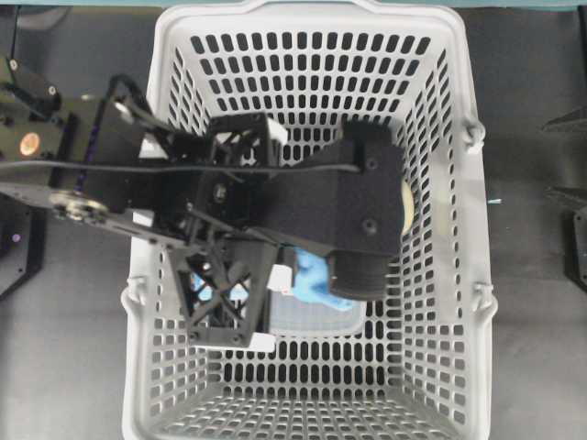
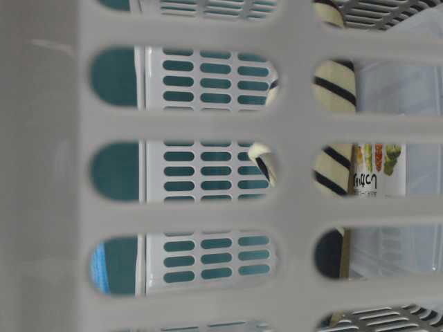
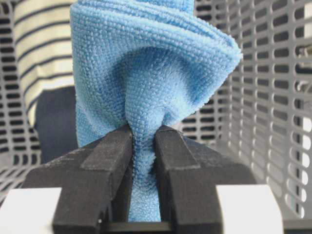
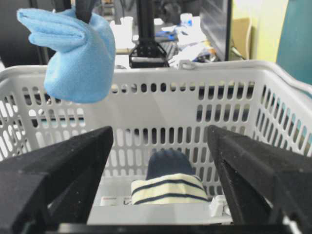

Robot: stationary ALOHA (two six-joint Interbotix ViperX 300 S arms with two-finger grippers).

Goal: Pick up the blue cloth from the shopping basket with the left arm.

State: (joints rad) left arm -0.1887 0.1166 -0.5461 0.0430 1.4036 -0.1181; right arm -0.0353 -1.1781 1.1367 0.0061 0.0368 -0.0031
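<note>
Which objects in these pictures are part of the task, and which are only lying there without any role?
Part of the job:
- blue cloth, pinched in the left gripper and hanging above the rim
- shopping basket

Just lying about:
- striped slipper on the basket floor
- printed clear packet beside the slipper
- right gripper, open and holding nothing

A dark grey table top (image 1: 532, 73) lies under everything. In the right wrist view, behind it, stand a black post (image 4: 145, 29), a cluttered desk (image 4: 187, 31), a yellow wall (image 4: 263, 29) and a teal panel (image 4: 295, 39).
</note>
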